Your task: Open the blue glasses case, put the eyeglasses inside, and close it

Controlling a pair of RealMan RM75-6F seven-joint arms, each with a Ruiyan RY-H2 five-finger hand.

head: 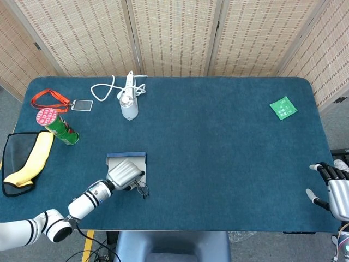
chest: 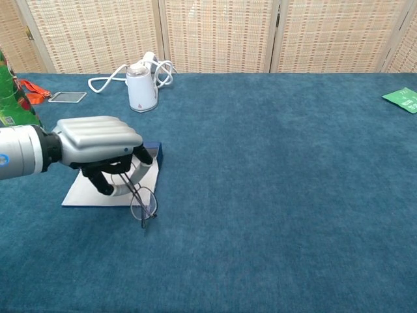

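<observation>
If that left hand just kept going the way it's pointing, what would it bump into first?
Probably just the desk. The left hand, holding the eyeglasses, sits over the blue glasses case and points to the right and slightly toward the far side, though depth is unclear.

Left arm: enters from the lower left corner of the head view and runs diagonally up and to the right, white and grey segments ending in a silver wrist. Left hand (head: 124, 172) is palm down, knuckles uppermost, raised slightly above the desk (head: 218, 142). In the chest view its fingers (chest: 107, 189) are curled downward beneath the palm and pinch the eyeglasses (chest: 143, 205), which hang below them.

Right arm: only the right hand (head: 334, 191) shows, at the lower right edge of the head view. Its fingers are spread apart and nothing is in its grasp.
</observation>
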